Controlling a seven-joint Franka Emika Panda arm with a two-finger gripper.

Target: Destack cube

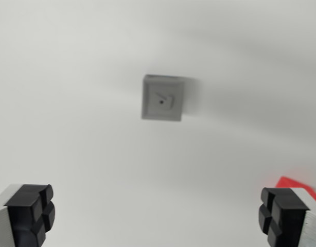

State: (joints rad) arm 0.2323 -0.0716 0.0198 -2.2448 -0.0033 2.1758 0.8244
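hand (158,211) spread wide, black fingertips (30,213) empty

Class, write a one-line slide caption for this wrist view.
Open gripper above a grey cube on a white surface.

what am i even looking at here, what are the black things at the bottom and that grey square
This is taken by a camera on a robot arm's wrist, looking down at a pale surface. The two black blocks in the bottom corners are the fingers of its gripper, spread wide apart with nothing between them. The grey square is a cube seen from above, blurred; whether another sits under it cannot be told. A red patch peeks out behind the finger on the wrist view's right.
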